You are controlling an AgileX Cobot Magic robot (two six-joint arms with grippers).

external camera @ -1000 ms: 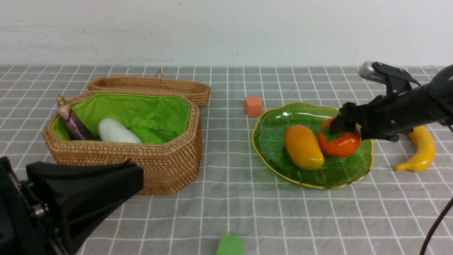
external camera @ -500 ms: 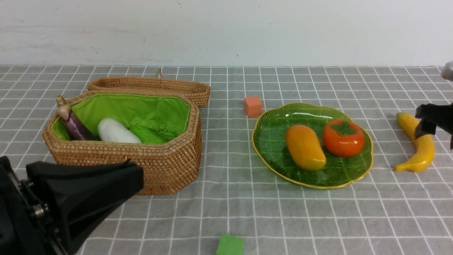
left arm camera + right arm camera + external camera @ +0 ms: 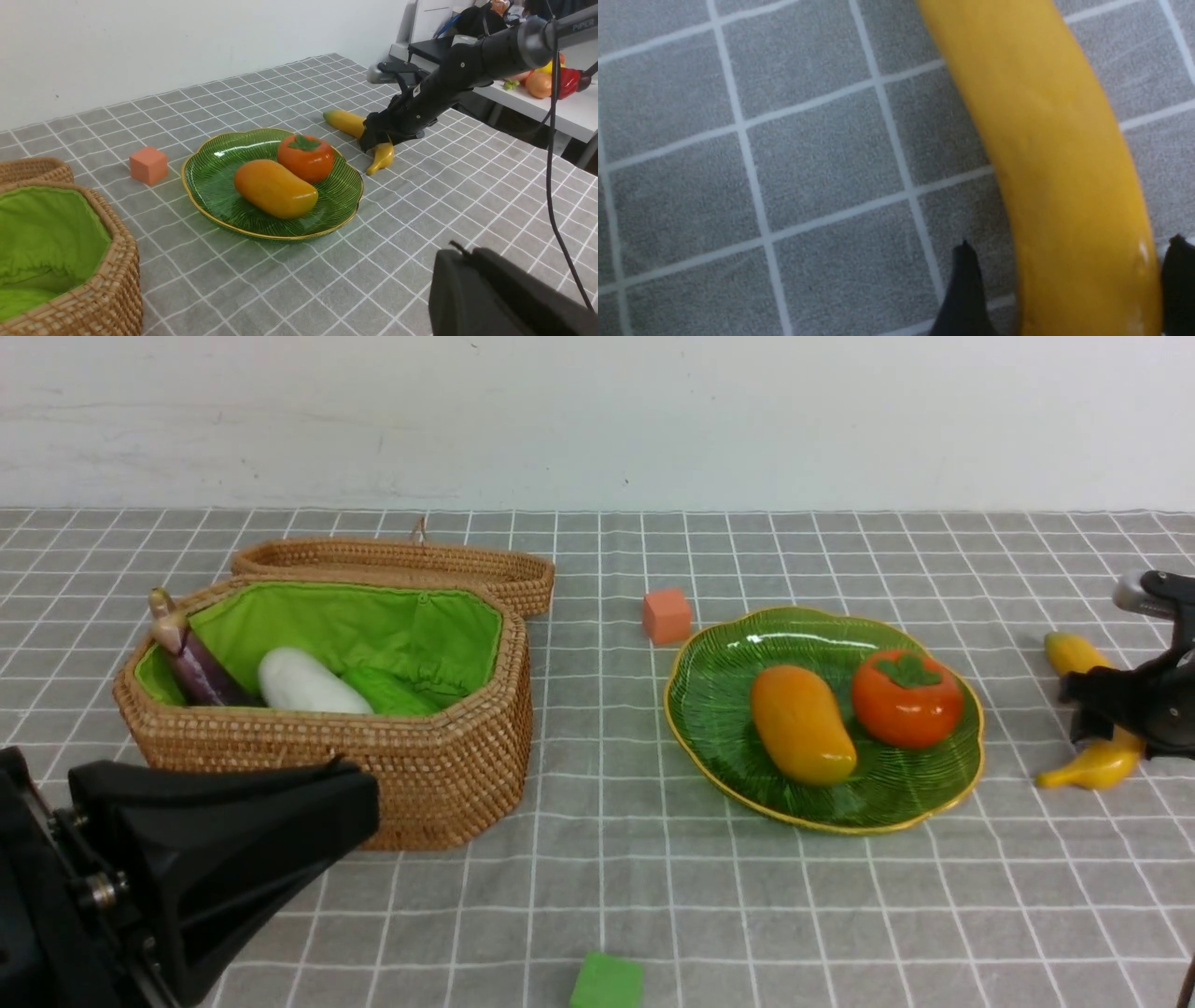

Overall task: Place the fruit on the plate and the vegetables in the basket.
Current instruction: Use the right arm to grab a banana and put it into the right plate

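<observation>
We are seeing our right gripper (image 3: 1069,284) straddling the curved yellow toy banana (image 3: 1097,761) at the right edge of the front frame, fingers (image 3: 964,289) spread on both sides, not yet pinching it; the banana is lying on the grey checked cloth (image 3: 747,896). Just left, the green glass plate with gold rim (image 3: 719,728) is holding the oval orange-yellow mango (image 3: 801,724) and the round orange persimmon (image 3: 906,698). The woven wicker basket (image 3: 429,765) is sitting centre-left. Our left gripper (image 3: 224,840) is filling the lower left; it is shut.
</observation>
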